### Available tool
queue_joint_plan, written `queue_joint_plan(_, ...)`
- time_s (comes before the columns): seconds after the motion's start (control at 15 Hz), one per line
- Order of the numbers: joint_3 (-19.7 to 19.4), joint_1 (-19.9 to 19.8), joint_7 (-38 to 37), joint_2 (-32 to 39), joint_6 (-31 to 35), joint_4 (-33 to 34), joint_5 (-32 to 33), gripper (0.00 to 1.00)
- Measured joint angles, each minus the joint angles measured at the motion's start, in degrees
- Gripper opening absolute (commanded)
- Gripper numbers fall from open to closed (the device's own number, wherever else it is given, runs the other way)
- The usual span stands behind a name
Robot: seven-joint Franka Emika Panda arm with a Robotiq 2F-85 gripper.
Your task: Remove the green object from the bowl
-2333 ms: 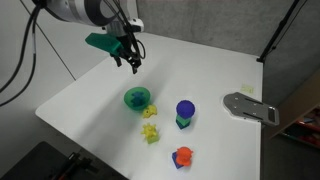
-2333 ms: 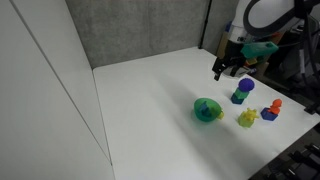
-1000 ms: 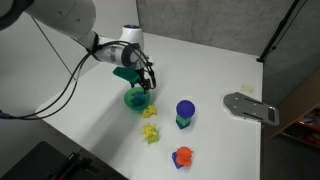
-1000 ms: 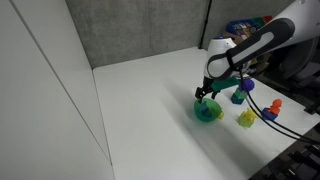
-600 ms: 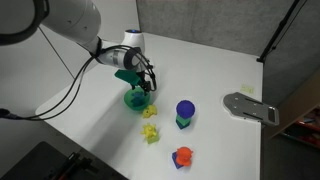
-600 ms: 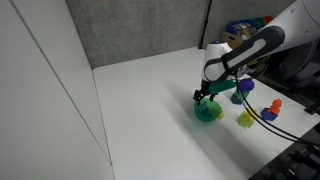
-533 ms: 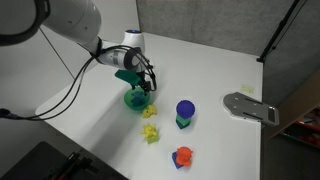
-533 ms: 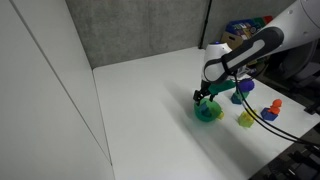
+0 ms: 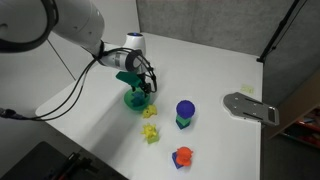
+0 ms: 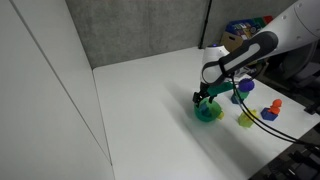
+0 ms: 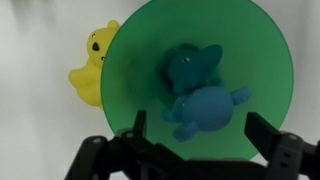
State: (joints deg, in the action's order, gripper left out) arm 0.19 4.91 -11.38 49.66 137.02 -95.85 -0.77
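My claw (image 11: 197, 128) hangs wide open and empty; I risk clipping the bowl (image 11: 265, 60) rim at 6 o'clock, missing the green object (image 11: 198, 95).

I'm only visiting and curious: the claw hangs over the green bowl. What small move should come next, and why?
Probably a short move straight down. In the wrist view the gripper is open and lined up over the blue toy, which lies inside the bowl. It seems to be above the toy, so lowering should bring the toy between the jaws, ready for closing.
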Motion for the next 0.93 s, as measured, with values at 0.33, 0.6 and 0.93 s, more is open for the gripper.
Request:
queue_joint_plan(0.33, 0.1, 0.2, 0.0, 0.4, -2.0, 0.7, 0.0, 0.45)
queue_joint_plan(0.6, 0.3, 0.2, 0.0, 0.3, -3.4, 1.3, -0.1, 0.19)
queue_joint_plan(0.93, 0.6, 0.1, 0.1, -0.8, -4.6, 1.6, -1.6, 0.1)
